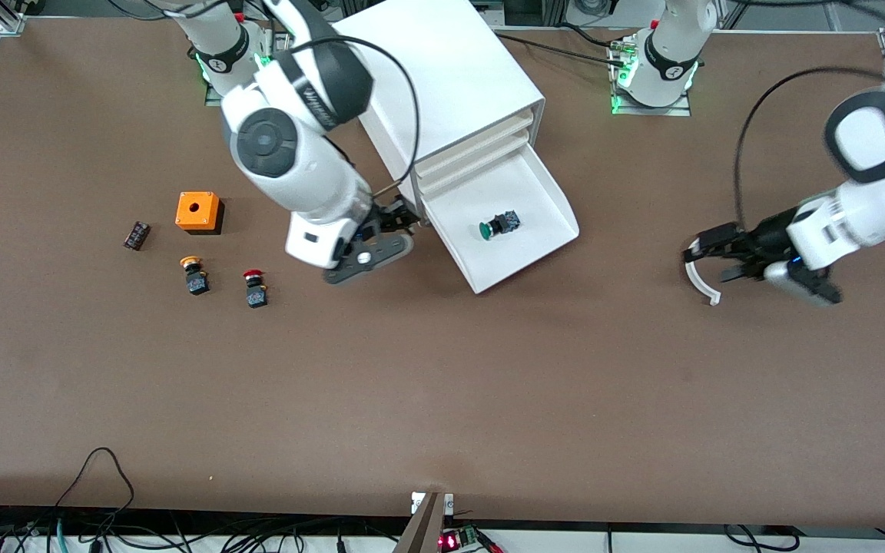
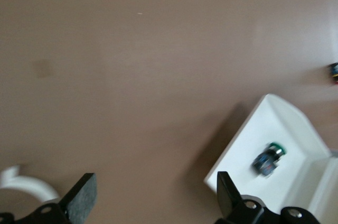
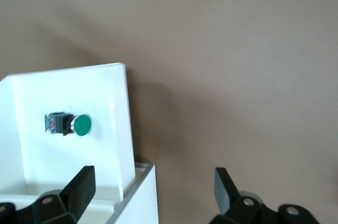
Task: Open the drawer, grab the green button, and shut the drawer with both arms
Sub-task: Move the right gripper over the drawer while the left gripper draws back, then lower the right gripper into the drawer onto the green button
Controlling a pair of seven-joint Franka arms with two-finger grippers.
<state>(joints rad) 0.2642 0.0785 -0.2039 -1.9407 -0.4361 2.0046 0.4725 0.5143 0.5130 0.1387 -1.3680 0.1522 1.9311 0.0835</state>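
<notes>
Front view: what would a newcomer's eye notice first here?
The open bottom drawer of the white cabinet stands out, with the green button lying in it. The right pincer, open, is beside the drawer, toward the right arm's end. The left pincer, open, is over the table by a white curved piece.

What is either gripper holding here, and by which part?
Nothing. The left gripper is open over bare table beside a curved white piece; the right gripper is open beside the pulled-out drawer, where the green button lies.

High front camera looks down over the whole counter (image 1: 442,399); both wrist cameras look down close, sharing the open drawer (image 1: 515,230).
</notes>
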